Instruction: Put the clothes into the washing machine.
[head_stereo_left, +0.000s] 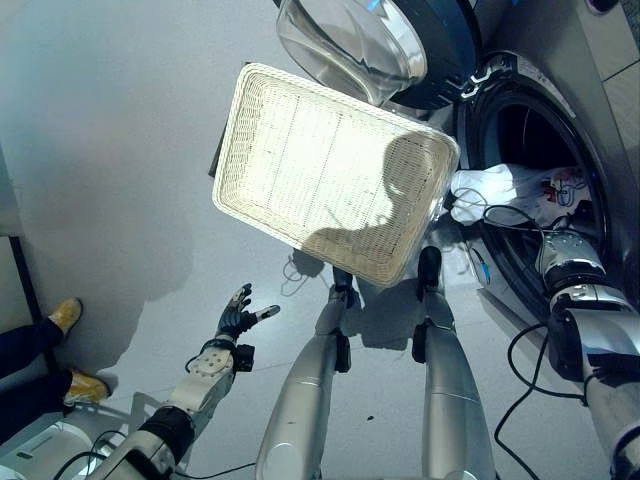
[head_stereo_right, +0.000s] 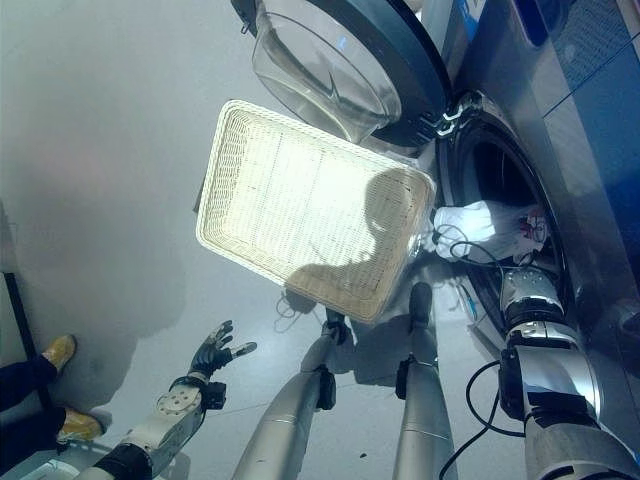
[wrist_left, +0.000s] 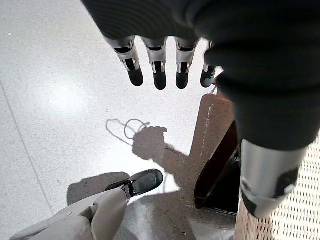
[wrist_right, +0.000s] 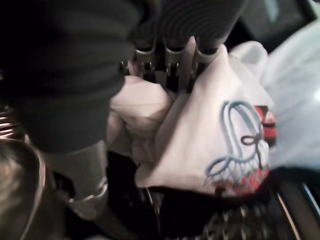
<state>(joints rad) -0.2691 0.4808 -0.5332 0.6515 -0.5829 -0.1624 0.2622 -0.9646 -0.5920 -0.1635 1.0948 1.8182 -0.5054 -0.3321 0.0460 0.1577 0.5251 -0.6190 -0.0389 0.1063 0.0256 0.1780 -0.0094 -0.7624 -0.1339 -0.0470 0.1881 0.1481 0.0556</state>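
At the washer's mouth, far right: right hand (wrist_right: 165, 65), fingers (wrist_right: 172, 70) pressed into white cloth; whether they grip it or merely push cannot be told, their tips being buried in the folds.
Clothes (wrist_right: 220, 135): white garment with a blue looping print and red marks, bunched at the drum's opening, partly inside, resting on the lower rim.
Washer (head_stereo_right: 560, 150): dark blue front-loader on the right; round opening dark behind the cloth.
Door (head_stereo_right: 340, 60): swung open to the left of the opening, clear bowl-shaped glass facing out, at the far side of the scene.
Basket (head_stereo_left: 330, 170): shallow, rectangular, pale wicker, holding nothing, just left of the washer's opening and below the door, its right corner near the clothes.
Left hand (head_stereo_left: 238, 318): near left, well apart from the basket, over bare floor (wrist_left: 60, 100); fingers (wrist_left: 160, 75) straight and spread, holding nothing.
Person's shoes (head_stereo_left: 68, 314): yellow-brown, at the left edge, with dark trouser legs.
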